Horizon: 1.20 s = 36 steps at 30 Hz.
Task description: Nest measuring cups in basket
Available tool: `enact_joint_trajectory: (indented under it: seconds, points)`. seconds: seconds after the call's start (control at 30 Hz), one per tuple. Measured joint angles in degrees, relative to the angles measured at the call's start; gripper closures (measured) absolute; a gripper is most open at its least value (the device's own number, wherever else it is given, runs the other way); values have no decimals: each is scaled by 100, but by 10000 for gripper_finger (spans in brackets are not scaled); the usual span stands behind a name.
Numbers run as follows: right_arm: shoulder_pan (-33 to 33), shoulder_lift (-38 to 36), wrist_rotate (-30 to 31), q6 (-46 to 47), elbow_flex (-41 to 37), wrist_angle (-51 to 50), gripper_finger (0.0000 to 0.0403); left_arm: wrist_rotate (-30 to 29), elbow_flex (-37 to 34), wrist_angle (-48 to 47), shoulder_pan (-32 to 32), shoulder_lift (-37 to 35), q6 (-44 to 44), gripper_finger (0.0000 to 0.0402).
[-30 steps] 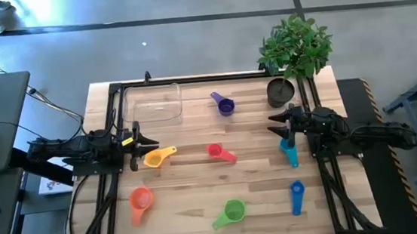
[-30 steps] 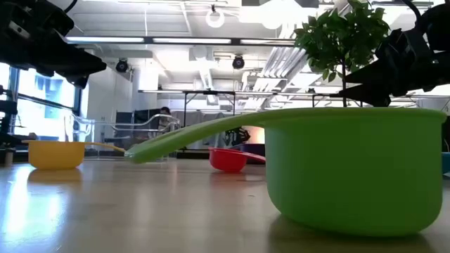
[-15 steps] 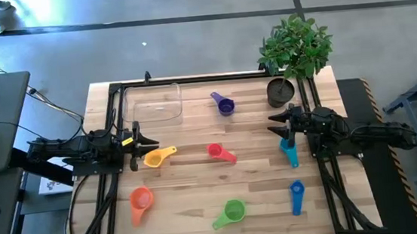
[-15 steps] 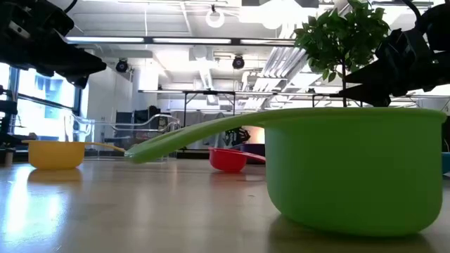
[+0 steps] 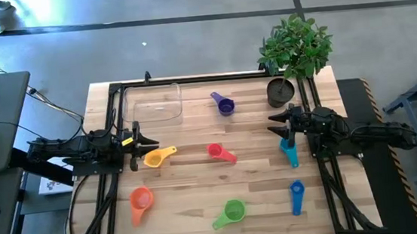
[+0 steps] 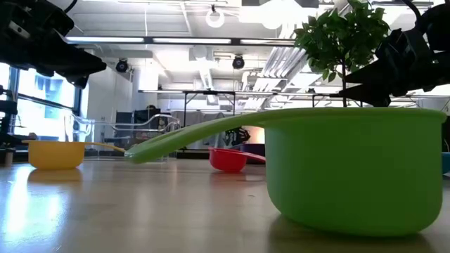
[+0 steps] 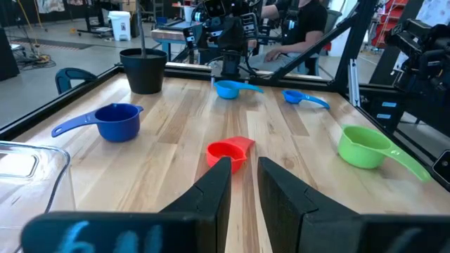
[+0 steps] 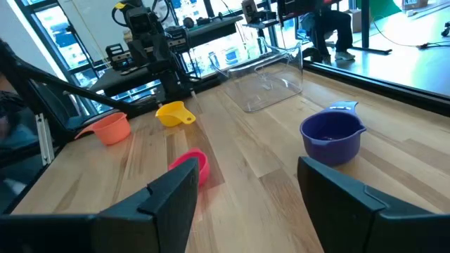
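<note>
Measuring cups (image 5: 220, 153) lie scattered, none in the basket (image 5: 152, 103); both grippers, left (image 5: 137, 145) and right (image 5: 277, 123), wait released—first pick pending.

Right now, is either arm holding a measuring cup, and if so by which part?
Neither. The left tool is open at the table's left edge, near the yellow cup. The right tool is open above the teal cup. Both are empty.

Bright, even overhead light w/ ceiling glare in low view; green cup (image 6: 355, 169) up close is soft, shadows on table (image 5: 193, 202) faint.
</note>
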Motion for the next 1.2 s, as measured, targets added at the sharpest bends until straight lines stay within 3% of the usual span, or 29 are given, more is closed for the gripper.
enact_joint_trajectory:
  seconds: [0.97,1.2]
  points:
    - [0,0,0,0,1,0,169,-6,-1,21,1,0,9,339]
    - [0,-2,-1,0,1,-1,169,-206,-1,23,1,-1,388,339]
